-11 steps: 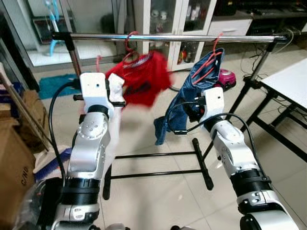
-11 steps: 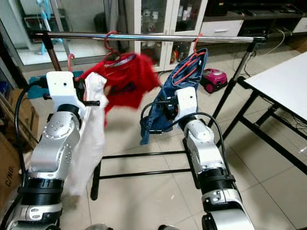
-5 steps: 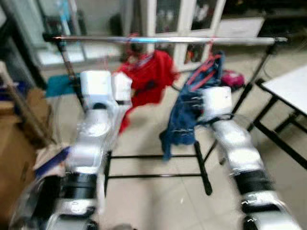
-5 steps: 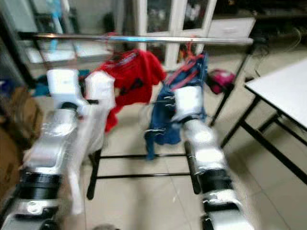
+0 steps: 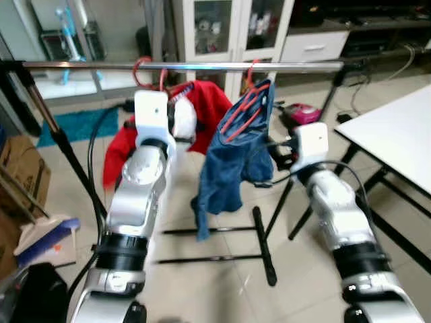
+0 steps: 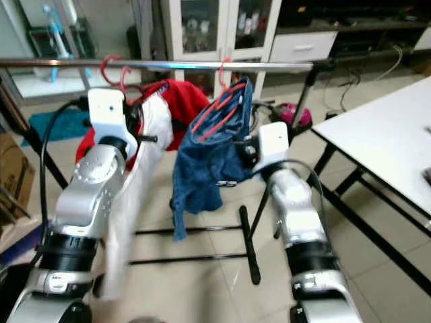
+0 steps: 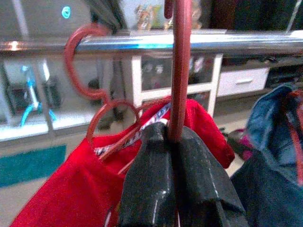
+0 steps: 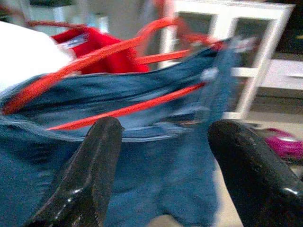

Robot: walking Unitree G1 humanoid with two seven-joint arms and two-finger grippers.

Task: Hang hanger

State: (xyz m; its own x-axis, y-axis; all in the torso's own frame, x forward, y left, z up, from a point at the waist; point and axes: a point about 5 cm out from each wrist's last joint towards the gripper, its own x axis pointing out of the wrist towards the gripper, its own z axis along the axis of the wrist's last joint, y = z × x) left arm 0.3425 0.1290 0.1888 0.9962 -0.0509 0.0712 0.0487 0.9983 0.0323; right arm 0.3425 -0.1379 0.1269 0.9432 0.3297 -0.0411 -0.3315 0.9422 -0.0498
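Note:
My left gripper point(image 7: 173, 135) is shut on the stem of a red hanger point(image 7: 177, 71), whose top rises past the steel rail point(image 7: 142, 42). A white garment point(image 6: 145, 168) hangs from it beside my left arm. On the rail hangs a red shirt point(image 5: 205, 108), its hook point(image 7: 80, 52) over the bar. To its right, blue jeans point(image 5: 236, 148) hang on another red hanger point(image 5: 246, 111). My right gripper point(image 8: 165, 137) is open, with the jeans point(image 8: 165, 179) just beyond its fingers point(image 8: 94, 165).
A white table point(image 5: 397, 128) stands at the right. Cardboard boxes point(image 5: 17, 161) sit at the left. The rack's black floor bars point(image 5: 259, 235) lie ahead on the tiles. Glass-door cabinets point(image 5: 222, 27) and a pink object point(image 5: 303, 114) are behind the rail.
The camera has moved and the rack has shifted left in view. My left gripper with its hanger now sits in front of the red shirt, nearer the rail. My right gripper stays by the jeans.

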